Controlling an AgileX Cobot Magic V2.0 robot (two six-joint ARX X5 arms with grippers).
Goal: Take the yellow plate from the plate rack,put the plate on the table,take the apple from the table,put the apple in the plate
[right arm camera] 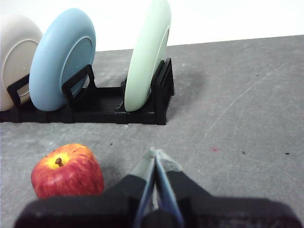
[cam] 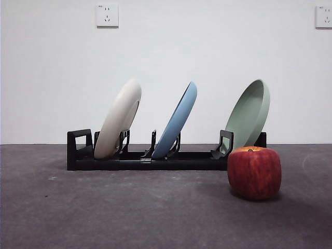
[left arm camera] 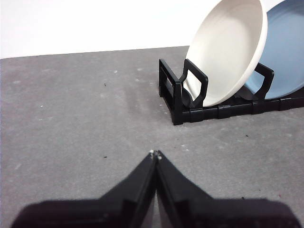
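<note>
The cream yellow plate point(cam: 120, 118) point(left arm camera: 227, 51) point(right arm camera: 14, 59) leans in the left slot of the black plate rack point(cam: 145, 158) point(left arm camera: 190, 102) point(right arm camera: 95, 107). On the dark grey table point(cam: 129, 207), to the right and in front of the rack, the red apple point(cam: 254, 172) point(right arm camera: 67, 171) rests. My left gripper point(left arm camera: 155, 154) is shut and empty, hovering over bare table short of the rack's end. Beside the apple, my right gripper point(right arm camera: 155, 153) is shut and holds nothing. Neither gripper shows in the front view.
A light blue plate point(cam: 178, 120) point(right arm camera: 61, 59) stands in the rack's middle slot and a pale green plate point(cam: 250, 114) point(right arm camera: 148, 52) in its right slot. A white wall with two sockets point(cam: 107, 15) rises behind the table.
</note>
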